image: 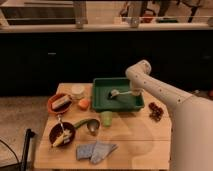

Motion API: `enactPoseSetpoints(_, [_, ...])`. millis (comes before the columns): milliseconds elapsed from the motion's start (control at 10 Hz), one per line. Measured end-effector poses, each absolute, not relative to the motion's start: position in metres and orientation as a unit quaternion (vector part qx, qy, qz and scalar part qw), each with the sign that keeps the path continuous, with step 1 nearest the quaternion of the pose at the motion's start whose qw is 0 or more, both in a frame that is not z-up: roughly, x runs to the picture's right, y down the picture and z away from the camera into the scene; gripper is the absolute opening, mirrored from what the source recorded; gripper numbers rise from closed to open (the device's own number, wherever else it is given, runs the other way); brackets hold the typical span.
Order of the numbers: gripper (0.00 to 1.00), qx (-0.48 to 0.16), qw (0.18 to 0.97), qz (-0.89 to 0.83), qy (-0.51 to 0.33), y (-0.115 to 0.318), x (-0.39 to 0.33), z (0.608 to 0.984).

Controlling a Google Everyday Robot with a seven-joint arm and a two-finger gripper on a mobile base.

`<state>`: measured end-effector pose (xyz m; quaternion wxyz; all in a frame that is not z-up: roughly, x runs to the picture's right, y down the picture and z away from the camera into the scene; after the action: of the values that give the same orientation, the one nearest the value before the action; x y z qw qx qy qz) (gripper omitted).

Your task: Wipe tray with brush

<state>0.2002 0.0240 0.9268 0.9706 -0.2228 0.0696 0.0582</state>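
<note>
Found gripper (134,93) clenched on the slim handle of the brush (115,93), inside the right half of the green tray (107,106). Noted pale brush head near tray centre, low over the floor; contact not confirmable. Logged on the table (135,135), left of tray: orange-red bowl (51,107) holding a pale-and-dark block; dark bowl (70,137) holding yellowish pieces and a utensil. Observed green scoop (86,124) and small green cup (106,118) just in front of tray.
</note>
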Motion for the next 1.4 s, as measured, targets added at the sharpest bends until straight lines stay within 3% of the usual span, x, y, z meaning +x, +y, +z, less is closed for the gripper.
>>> enactPoseSetpoints(700, [0.01,-0.248,0.968,0.036,0.034,0.058,0.196,0.913])
enactPoseSetpoints(1400, [0.01,-0.223,0.97,0.068,0.066,0.051,0.244,0.902])
